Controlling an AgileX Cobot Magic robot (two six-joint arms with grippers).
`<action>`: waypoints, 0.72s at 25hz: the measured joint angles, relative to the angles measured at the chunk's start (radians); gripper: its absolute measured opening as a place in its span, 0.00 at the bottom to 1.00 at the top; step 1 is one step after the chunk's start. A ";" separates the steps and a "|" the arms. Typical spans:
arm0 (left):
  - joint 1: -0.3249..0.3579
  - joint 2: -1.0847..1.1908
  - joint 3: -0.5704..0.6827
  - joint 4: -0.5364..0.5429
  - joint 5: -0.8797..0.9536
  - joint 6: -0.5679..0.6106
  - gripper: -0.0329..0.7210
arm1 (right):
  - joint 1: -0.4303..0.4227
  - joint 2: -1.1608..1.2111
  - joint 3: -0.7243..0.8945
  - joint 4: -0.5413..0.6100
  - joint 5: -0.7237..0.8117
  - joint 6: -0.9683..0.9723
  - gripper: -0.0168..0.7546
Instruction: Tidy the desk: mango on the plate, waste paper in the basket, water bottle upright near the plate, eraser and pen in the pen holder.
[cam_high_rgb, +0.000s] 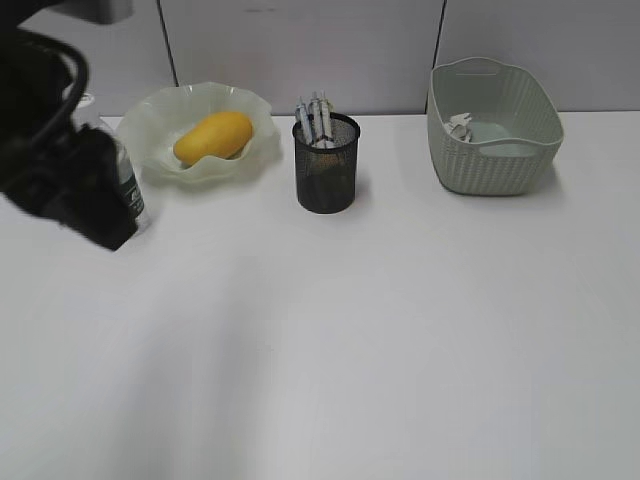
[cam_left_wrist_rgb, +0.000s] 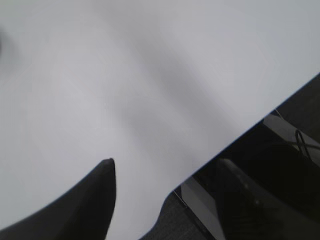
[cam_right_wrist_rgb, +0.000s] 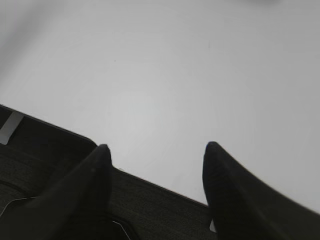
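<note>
both claws, left and right, gape wide and empty over the desk; since everything looks placed, retreat clear of the bottle.

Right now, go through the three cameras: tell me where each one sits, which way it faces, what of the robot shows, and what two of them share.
Exterior view: in front of the desk, above it, slanting down toward the back wall; shows plate with mango, pen holder, basket, and the left arm hiding most of the water bottle.
Left wrist view: on the left arm, facing down at the desk's edge; the open left end effector shows.
Right wrist view: on the right arm, facing down likewise; the open right end effector shows.
Shared: both wrist views show bare desk, its edge, nothing held.
</note>
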 joint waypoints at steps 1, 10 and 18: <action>0.000 -0.038 0.048 0.000 0.000 -0.001 0.67 | 0.000 0.000 0.000 0.000 0.000 0.000 0.62; 0.000 -0.506 0.425 -0.001 -0.021 -0.028 0.67 | 0.000 0.000 0.000 0.000 0.000 0.000 0.62; 0.000 -0.975 0.578 0.000 -0.049 -0.031 0.67 | 0.000 0.000 0.000 0.001 0.000 0.000 0.62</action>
